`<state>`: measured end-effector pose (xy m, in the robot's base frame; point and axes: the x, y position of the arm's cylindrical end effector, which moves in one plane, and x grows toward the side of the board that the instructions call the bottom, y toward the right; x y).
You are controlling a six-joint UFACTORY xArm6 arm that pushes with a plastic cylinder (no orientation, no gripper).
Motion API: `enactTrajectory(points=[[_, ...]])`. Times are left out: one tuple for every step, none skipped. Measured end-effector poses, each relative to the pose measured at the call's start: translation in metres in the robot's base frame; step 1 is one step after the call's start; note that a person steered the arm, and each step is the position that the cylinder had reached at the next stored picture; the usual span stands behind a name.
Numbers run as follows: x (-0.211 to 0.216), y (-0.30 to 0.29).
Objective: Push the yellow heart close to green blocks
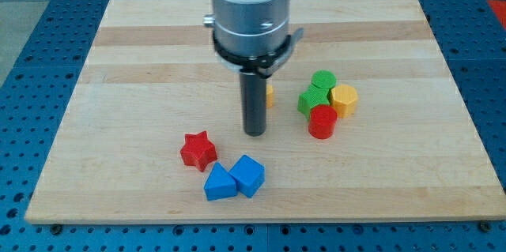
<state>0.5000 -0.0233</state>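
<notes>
No labels anywhere. My tip [254, 132] sits on the counter [142, 86], no fingers here. The yellow heart [269, 95] peeks out behind the rod, near the green blocks [317, 92].

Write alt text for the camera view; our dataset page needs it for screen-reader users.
A dark rod's tip rests near the middle of a wooden board, with a small yellow block mostly hidden behind it. To the right two green blocks, a yellow block and a red cylinder cluster together; a red star and two blue blocks sit below left.
</notes>
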Motion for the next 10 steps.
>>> enactTrajectory(points=[[-0.023, -0.018], [-0.041, -0.015], [-0.041, 0.015], [-0.045, 0.032], [-0.047, 0.035], [-0.031, 0.011], [-0.031, -0.042], [-0.06, -0.058], [-0.069, -0.049], [-0.07, -0.04]])
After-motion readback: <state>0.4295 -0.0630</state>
